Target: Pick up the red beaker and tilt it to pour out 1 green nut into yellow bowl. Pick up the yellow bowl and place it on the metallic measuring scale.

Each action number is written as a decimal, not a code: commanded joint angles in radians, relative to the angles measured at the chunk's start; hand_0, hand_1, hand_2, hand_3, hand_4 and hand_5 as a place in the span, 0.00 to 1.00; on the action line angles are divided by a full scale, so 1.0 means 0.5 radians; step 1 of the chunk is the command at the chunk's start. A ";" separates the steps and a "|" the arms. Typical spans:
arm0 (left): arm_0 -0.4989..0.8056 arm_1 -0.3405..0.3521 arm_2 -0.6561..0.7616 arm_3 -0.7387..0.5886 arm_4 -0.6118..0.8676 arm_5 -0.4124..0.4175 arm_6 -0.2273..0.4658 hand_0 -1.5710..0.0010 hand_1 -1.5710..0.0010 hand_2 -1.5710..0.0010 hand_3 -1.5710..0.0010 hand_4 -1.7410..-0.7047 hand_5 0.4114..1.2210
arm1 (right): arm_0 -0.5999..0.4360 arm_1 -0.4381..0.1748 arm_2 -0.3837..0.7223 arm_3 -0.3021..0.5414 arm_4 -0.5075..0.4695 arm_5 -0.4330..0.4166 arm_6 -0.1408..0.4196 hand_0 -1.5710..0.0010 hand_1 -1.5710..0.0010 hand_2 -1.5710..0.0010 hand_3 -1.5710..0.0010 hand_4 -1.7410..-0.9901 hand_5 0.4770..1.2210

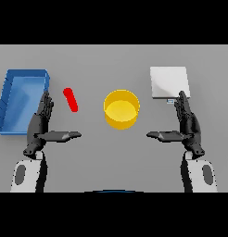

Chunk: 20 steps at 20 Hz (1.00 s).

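A: Where is the red beaker (71, 99)?

B: It stands upright on the grey tabletop (114, 157), between the blue tray (9, 99) and the yellow bowl (121, 109), touching neither. I cannot tell whether any green nut is inside it.

A: And the bowl?

B: Upright near the middle of the tabletop, its open top facing up. To its right, well apart, is the metallic measuring scale (168, 82), a pale square plate with nothing on it.

A: What are the hands doing?

B: The left robot hand (41, 122) hangs just below and left of the beaker, near the tray's right wall, fingers straight and thumb stuck out toward the middle. It holds nothing. The right robot hand (186, 122) mirrors it, fingers straight with their tips at the scale's lower right corner, thumb pointing toward the bowl, also holding nothing.
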State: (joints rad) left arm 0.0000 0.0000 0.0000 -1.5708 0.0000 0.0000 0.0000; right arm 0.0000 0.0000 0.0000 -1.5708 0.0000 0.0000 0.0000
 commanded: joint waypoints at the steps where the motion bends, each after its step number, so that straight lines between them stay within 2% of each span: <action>1: 0.010 0.001 -0.001 -0.007 0.002 -0.001 -0.007 1.00 1.00 1.00 1.00 0.58 0.31 | 0.002 0.002 0.002 -0.001 0.001 -0.002 -0.002 1.00 1.00 1.00 1.00 0.89 0.14; 6: 0.113 0.015 -0.016 -0.075 0.011 -0.029 -0.044 1.00 1.00 1.00 1.00 0.58 0.31 | 0.015 0.017 0.020 -0.020 0.018 -0.020 0.010 1.00 1.00 1.00 1.00 0.89 0.14; 7: 0.209 0.073 -0.105 -0.203 -0.094 -0.054 -0.112 1.00 1.00 1.00 1.00 0.58 0.31 | 0.071 -0.069 0.110 -0.105 0.244 -0.077 -0.130 1.00 1.00 1.00 1.00 0.89 0.14; 8: 0.296 0.111 -0.162 -0.306 -0.163 -0.068 -0.133 1.00 1.00 1.00 1.00 0.58 0.31 | 0.116 -0.099 0.176 -0.175 0.386 -0.119 -0.194 1.00 1.00 1.00 1.00 0.89 0.13; 9: 0.353 0.124 -0.213 -0.393 -0.213 -0.071 -0.106 1.00 1.00 1.00 1.00 0.58 0.31 | 0.156 -0.110 0.230 -0.218 0.490 -0.146 -0.206 1.00 1.00 1.00 1.00 0.90 0.13; 11: 0.360 0.157 -0.240 -0.480 -0.253 -0.070 0.011 1.00 1.00 1.00 1.00 0.58 0.31 | 0.203 -0.135 0.258 -0.262 0.565 -0.161 -0.201 1.00 1.00 1.00 1.00 0.89 0.14; 15: 0.331 0.180 -0.258 -0.493 -0.267 -0.091 0.169 1.00 1.00 1.00 1.00 0.58 0.29 | 0.187 -0.130 0.274 -0.291 0.527 -0.106 -0.152 1.00 1.00 1.00 1.00 0.81 0.17; 20: 0.083 0.162 -0.171 -0.151 -0.239 -0.087 0.190 1.00 1.00 1.00 1.00 0.56 0.29 | 0.209 -0.128 0.268 -0.297 0.428 -0.024 -0.181 1.00 1.00 1.00 1.00 0.72 0.20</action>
State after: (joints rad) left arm 0.0405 0.0815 -0.0853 -1.6469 -0.1201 -0.0425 0.1025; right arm 0.1045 -0.0641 0.1338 -1.7194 0.2138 -0.0122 -0.0905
